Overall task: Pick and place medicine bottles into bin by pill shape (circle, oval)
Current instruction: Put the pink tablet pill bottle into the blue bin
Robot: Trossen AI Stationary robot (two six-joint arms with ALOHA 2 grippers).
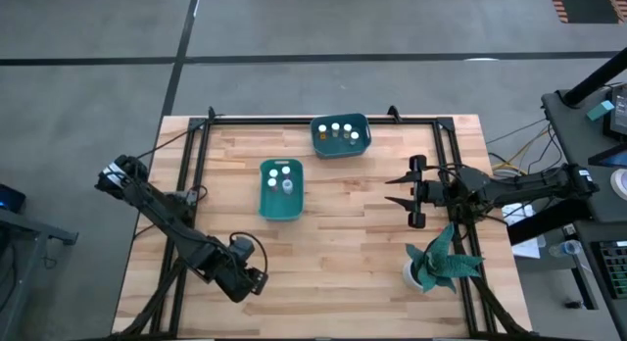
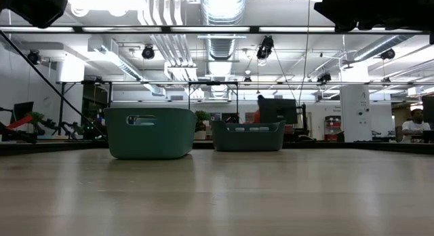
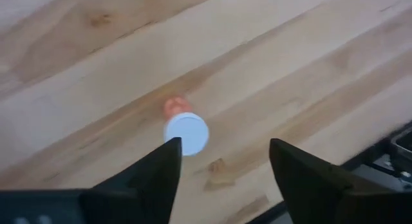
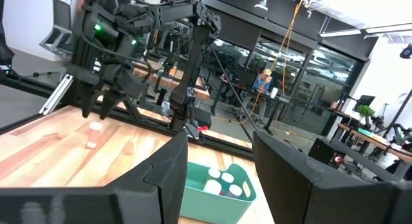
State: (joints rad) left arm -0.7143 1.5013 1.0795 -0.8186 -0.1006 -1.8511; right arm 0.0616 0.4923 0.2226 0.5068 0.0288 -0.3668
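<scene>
From above, the wooden desk [image 1: 333,233] carries two teal bins. The near bin [image 1: 281,189] sits left of centre with three white-capped medicine bottles [image 1: 284,174] inside; the far bin [image 1: 341,135] stands by the back edge and holds four more. The left claw [image 1: 257,280] hangs over the desk's front left part, and whatever lies beneath it is hidden in this view. The right claw [image 1: 400,191] hovers over the right half with its fingers partly open and nothing between them. A teal-leaved plant [image 1: 441,263] in a white pot stands near the front right corner.

From desk height, both bins show side by side, the nearer one [image 2: 150,132] on the left and the other [image 2: 248,135] to its right; dark parts of the arms fill the upper corners.

Past the left wrist, the claw [image 3: 223,159] stands wide above an orange-tinted bottle [image 3: 184,129] with a white cap, which stands on the bare wood between and just beyond the fingers [image 3: 158,169], untouched, upright.

Past the right wrist, that claw [image 4: 219,143] is partly open and empty facing the near bin [image 4: 222,182] with its white caps, while farther off the left arm [image 4: 122,31] hangs above a small pale bottle [image 4: 94,134] on the desk
</scene>
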